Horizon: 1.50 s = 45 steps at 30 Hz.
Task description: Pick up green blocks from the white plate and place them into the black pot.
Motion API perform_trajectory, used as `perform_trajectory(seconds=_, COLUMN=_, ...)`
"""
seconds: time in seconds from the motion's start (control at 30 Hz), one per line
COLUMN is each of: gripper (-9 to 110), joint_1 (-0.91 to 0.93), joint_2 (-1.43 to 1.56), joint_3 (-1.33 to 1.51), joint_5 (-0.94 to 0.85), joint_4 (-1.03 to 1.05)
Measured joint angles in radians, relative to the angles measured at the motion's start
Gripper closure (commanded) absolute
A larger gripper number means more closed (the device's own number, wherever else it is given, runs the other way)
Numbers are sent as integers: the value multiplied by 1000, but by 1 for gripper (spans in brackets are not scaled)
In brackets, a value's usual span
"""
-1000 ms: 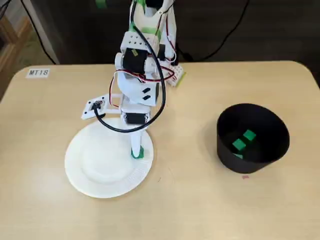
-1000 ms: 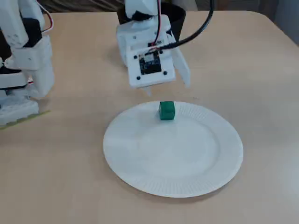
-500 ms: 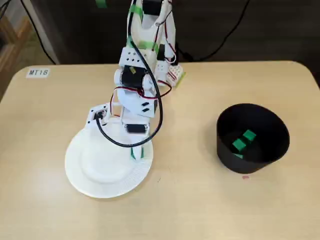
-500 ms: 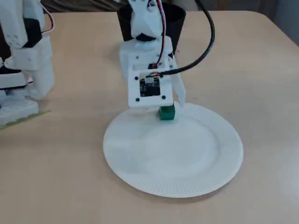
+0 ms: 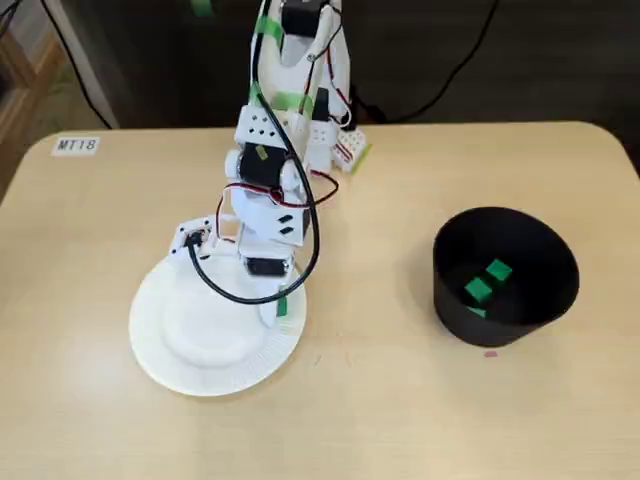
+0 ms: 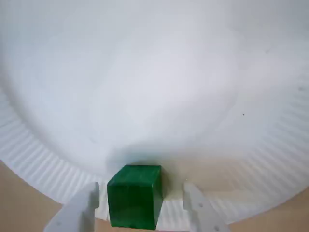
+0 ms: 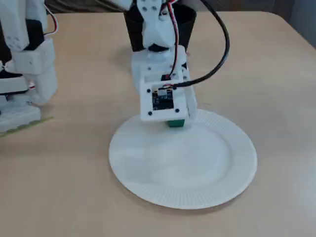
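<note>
"Wrist view: where was the small green cube block [image 6: 134, 194]?"
"On the rim of the white paper plate [image 6: 270, 169], between spread jaws. A crooked squeeze might have pushed it off."

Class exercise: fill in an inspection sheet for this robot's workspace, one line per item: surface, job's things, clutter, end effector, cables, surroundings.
Surface: light wooden table with rounded corners.
Job's things: white plate with one green block on its ribbed rim; black pot apart from the plate, holding three green blocks.
Clutter: label reading MT18 near a table corner; small pink mark beside the pot.
End effector: end effector open, low over the plate, a finger on each side of the block with gaps showing.
Cables: black cable looping from the wrist.
Surroundings: dark cables in the dark area behind the table.
</note>
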Motion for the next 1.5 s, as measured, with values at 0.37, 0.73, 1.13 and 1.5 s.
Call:
perform_trajectory(seconds=0.37, gripper=104, joint_1=26, joint_2=-3, joint_3=-25, joint_5=-6, joint_4=-2)
perform_trajectory(seconds=0.73, gripper=104, joint_1=-143, joint_2=578, joint_3=104, joint_5=41, joint_4=-368)
perform_trajectory(seconds=1.13, gripper=104, joint_1=-673, joint_2=925, joint_3=348, joint_5=282, joint_4=-661)
perform_trajectory(seconds=1.5, gripper=104, joint_1=-871, joint_2=928, joint_3=696, joint_5=285, joint_4=-992)
